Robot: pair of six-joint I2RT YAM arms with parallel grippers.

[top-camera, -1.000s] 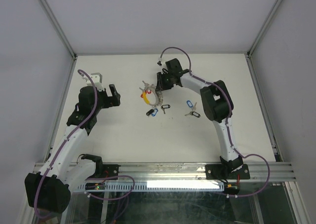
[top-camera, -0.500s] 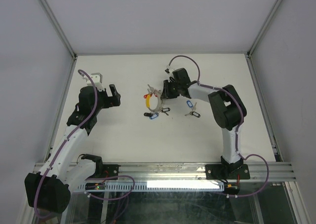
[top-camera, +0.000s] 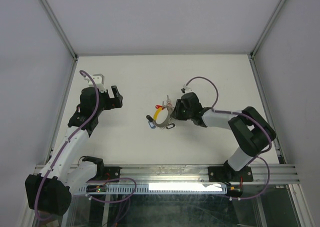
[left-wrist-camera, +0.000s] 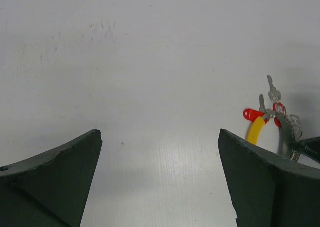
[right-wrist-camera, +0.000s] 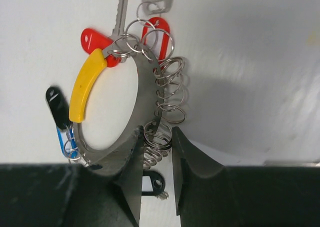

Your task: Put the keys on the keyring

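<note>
In the right wrist view, the keyring (right-wrist-camera: 145, 92) is a grey metal band with a yellow sleeve (right-wrist-camera: 87, 84) and several small wire rings (right-wrist-camera: 167, 94) threaded along it. Keys with red tags (right-wrist-camera: 95, 39), a black tag (right-wrist-camera: 57, 107) and a blue tag (right-wrist-camera: 67, 139) hang from it. My right gripper (right-wrist-camera: 157, 137) is shut on the band and its wire rings. Seen from above, the keyring (top-camera: 161, 117) sits mid-table at my right gripper (top-camera: 174, 113). My left gripper (top-camera: 116, 98) is open and holds nothing, well to the left. The left wrist view catches the keyring (left-wrist-camera: 287, 132) at its right edge.
Another black tag (right-wrist-camera: 152, 182) lies on the table under the right fingers. The right arm (top-camera: 220, 119) lies low across the table's right half. White walls with metal frame posts (top-camera: 55, 24) close in the table on the left, back and right.
My right gripper has carried the keyring from the far middle of the table toward the near side and slightly right, the arm folding down low. The left arm has not moved.
</note>
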